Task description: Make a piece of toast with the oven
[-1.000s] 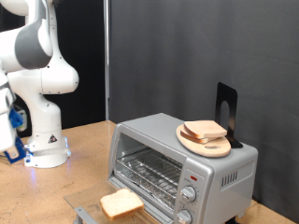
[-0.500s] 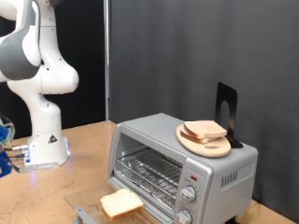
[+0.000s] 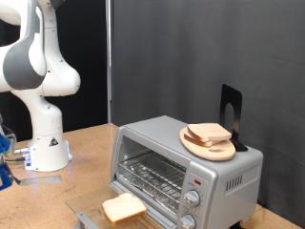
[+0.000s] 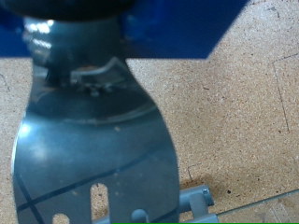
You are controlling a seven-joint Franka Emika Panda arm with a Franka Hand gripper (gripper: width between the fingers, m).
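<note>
The silver toaster oven stands at the exterior view's lower right, its glass door folded down open. The piece of toast, a pale square slice, lies on the open door in front of the wire rack. My gripper is low at the exterior view's left edge, far from the oven and mostly cut off. In the wrist view the gripper shows blue and a slotted grey metal spatula sticks out from it over the wooden table.
A round wooden plate with two more bread slices sits on top of the oven, next to a black stand. The arm's white base stands on the table at the left. A dark curtain hangs behind.
The arm has swung towards the exterior view's left and lowered, taking the gripper almost out of the frame. The oven, toast and plate have not moved.
</note>
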